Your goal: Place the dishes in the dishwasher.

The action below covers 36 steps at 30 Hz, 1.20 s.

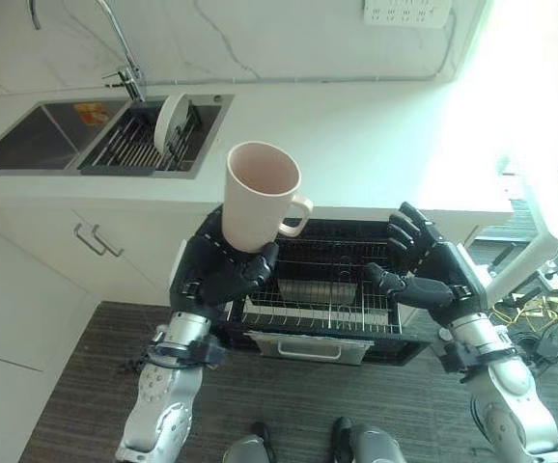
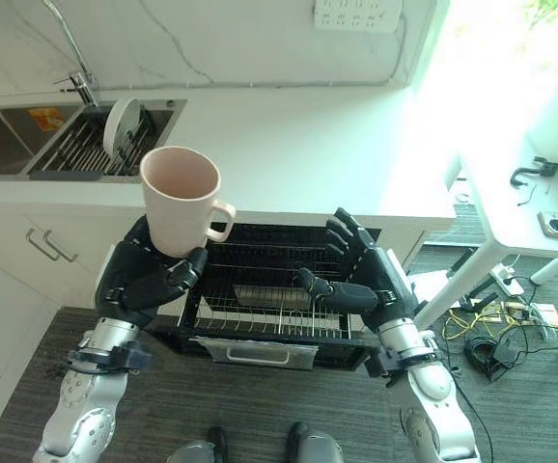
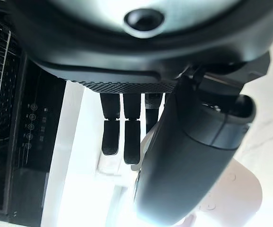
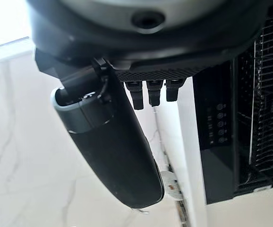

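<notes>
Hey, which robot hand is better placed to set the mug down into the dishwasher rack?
The left robot hand. It already grips the pink mug, upright, above the left end of the pulled-out dishwasher rack. The right robot hand is open and holds nothing, over the rack's right side.

both silver-grey arms reach forward and up from the lower edge of the head views, forearms roughly parallel and well apart. the dark left hand (image 1: 223,275) is turned palm inward, its fingers (image 1: 195,253) and thumb (image 1: 257,266) curled round the lower part of an upright pale pink ceramic mug (image 1: 260,198), which stands above the hand with its handle facing the right arm. the dark right hand (image 2: 361,280) is raised at about the same height, holding nothing, palm facing the left hand; its fingers (image 2: 345,234) are straight and spread upward, and its thumb (image 2: 329,289) points toward the left hand.
</notes>
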Tool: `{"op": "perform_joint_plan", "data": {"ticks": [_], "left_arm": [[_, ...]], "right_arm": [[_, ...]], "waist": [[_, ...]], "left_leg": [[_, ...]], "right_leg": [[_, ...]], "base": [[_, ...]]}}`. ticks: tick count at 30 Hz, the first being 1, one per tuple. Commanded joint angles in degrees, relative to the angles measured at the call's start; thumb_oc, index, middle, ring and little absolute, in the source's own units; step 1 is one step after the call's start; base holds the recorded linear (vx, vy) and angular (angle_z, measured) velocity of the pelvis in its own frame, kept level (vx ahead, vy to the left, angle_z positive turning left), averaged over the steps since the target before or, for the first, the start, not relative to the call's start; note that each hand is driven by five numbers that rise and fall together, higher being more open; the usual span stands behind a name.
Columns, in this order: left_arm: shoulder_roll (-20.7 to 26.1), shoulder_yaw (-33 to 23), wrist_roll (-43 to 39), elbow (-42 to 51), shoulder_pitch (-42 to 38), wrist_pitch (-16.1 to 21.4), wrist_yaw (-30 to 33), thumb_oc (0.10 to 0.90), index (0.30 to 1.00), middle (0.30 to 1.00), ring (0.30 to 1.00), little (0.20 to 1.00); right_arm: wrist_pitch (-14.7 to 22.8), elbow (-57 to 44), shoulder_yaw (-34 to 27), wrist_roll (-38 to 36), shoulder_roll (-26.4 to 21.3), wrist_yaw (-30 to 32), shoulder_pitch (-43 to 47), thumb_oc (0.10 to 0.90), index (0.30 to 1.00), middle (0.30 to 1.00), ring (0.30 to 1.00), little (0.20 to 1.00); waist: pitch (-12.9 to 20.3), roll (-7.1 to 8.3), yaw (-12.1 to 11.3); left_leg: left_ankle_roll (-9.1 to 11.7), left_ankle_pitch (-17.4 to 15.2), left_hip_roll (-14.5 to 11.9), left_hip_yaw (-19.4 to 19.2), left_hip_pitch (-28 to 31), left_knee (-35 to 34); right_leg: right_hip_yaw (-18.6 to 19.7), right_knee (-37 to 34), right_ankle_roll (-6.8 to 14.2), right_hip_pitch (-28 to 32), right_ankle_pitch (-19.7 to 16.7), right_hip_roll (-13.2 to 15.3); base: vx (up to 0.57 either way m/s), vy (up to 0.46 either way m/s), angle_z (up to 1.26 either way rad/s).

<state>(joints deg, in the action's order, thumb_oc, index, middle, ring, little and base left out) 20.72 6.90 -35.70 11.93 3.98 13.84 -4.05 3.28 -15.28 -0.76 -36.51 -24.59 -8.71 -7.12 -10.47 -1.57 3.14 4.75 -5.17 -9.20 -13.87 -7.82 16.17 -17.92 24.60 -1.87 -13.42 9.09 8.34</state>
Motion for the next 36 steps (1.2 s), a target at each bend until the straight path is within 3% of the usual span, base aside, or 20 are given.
{"op": "perform_joint_plan", "data": {"ticks": [1, 14, 36], "left_arm": [[1.2, -2.9, 0.3, 4.3, -4.2, 5.5, -1.3, 0.4, 0.3, 0.3, 0.3, 0.3], [0.6, 2.6, 3.0, 1.0, -7.3, 2.3, -1.5, 0.4, 0.3, 0.3, 0.3, 0.3], [-0.2, 7.0, 3.3, -0.3, -8.9, 0.7, -2.3, 0.4, 0.3, 0.3, 0.3, 0.3]], "right_arm": [[5.1, -5.7, -0.5, -6.5, 1.5, -5.0, 4.9, 0.8, 0.9, 0.9, 0.9, 0.9], [4.1, -7.0, 3.7, -13.5, 5.2, -6.7, 11.2, 0.8, 0.9, 0.9, 0.9, 0.9], [2.9, -7.0, 7.4, -14.0, 4.7, -6.2, 15.7, 0.8, 0.9, 0.9, 0.9, 0.9]], "waist": [[4.5, 1.96, -1.2], [5.1, 3.24, -2.9], [5.9, 3.26, -3.8]], "left_leg": [[-1.3, -4.7, 1.0, 2.5, 1.9, 1.0], [-2.8, -7.0, 2.3, 3.3, 3.8, 1.0], [-2.7, -7.5, 2.2, 3.2, 5.0, 1.0]], "right_leg": [[2.9, -7.4, 8.2, 7.3, -1.6, 2.6], [3.3, -7.4, 8.9, 8.4, -2.0, 3.4], [3.7, -7.4, 8.3, 9.4, -1.2, 2.8]], "base": [[0.07, 0.086, 0.19], [0.03, 0.041, 0.01], [0.0, -0.001, -0.02]]}}
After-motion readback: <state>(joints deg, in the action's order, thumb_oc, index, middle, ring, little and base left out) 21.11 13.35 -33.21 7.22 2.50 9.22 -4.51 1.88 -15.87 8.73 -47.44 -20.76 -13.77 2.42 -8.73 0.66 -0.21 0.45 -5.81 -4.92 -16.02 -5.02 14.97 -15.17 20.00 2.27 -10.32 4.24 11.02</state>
